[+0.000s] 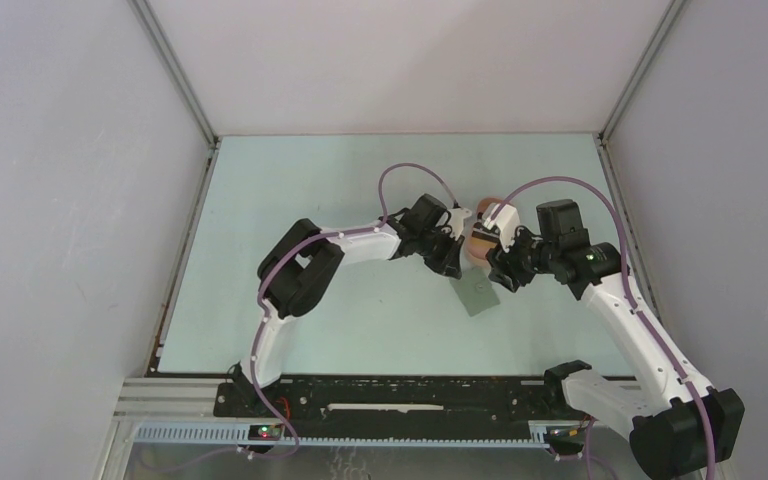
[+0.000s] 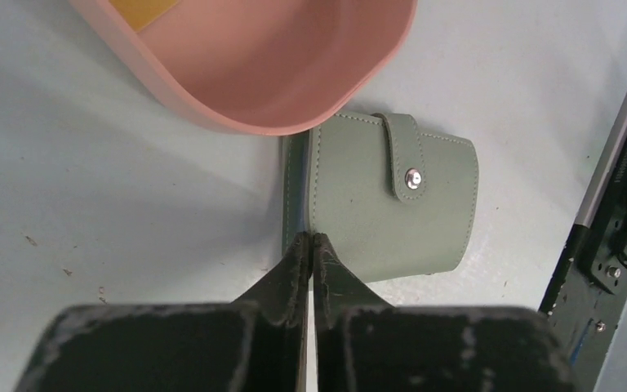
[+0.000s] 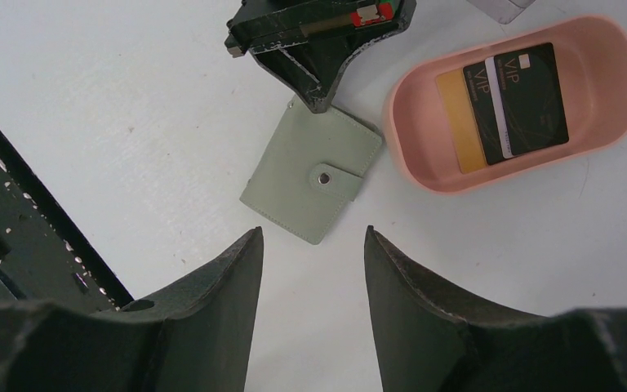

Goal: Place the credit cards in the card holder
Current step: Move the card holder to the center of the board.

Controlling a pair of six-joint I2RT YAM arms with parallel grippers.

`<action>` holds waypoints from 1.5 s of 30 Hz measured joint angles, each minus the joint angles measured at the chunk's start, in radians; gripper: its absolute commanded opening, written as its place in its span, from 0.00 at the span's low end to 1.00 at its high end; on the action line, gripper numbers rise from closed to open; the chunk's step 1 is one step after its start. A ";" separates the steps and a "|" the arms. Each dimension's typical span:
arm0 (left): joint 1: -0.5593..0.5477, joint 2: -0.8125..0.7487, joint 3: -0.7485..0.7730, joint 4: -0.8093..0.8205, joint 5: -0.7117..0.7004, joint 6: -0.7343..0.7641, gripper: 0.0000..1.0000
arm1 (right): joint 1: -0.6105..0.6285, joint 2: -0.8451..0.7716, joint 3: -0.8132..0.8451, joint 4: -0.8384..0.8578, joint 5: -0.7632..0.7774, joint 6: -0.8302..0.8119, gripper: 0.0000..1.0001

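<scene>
The grey-green card holder (image 3: 310, 175) lies shut on the table with its snap strap fastened. It also shows in the left wrist view (image 2: 388, 196) and the top view (image 1: 478, 296). A black credit card with a white stripe (image 3: 518, 96) lies in the pink tray (image 3: 612, 106), on top of a yellow card (image 3: 455, 122). My left gripper (image 2: 310, 238) is shut, and its tips touch the holder's edge next to the tray. My right gripper (image 3: 314, 237) is open and empty above the table, just short of the holder.
The pink oval tray (image 2: 212, 114) stands right beside the holder, and the arms hide most of it in the top view (image 1: 480, 243). A light grey flat corner (image 3: 502, 6) shows past the tray. A black rail (image 2: 596, 237) runs along the near edge.
</scene>
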 measured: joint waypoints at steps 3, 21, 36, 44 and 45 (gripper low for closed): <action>0.000 -0.001 -0.002 0.007 0.007 -0.006 0.00 | 0.000 0.000 0.000 0.000 0.001 0.000 0.58; 0.229 -0.560 -0.803 0.435 -0.137 -0.267 0.00 | -0.009 0.000 0.000 0.001 0.001 0.000 0.58; 0.716 -0.707 -0.924 0.581 -0.409 -0.475 0.51 | -0.023 0.000 -0.010 0.001 0.000 0.000 0.60; 0.724 -1.037 -0.946 0.518 -0.419 -0.447 0.70 | -0.045 -0.020 -0.010 0.002 -0.010 0.002 0.61; 0.724 -1.094 -0.947 0.507 -0.418 -0.443 0.74 | -0.052 -0.023 -0.010 0.002 -0.014 0.003 0.61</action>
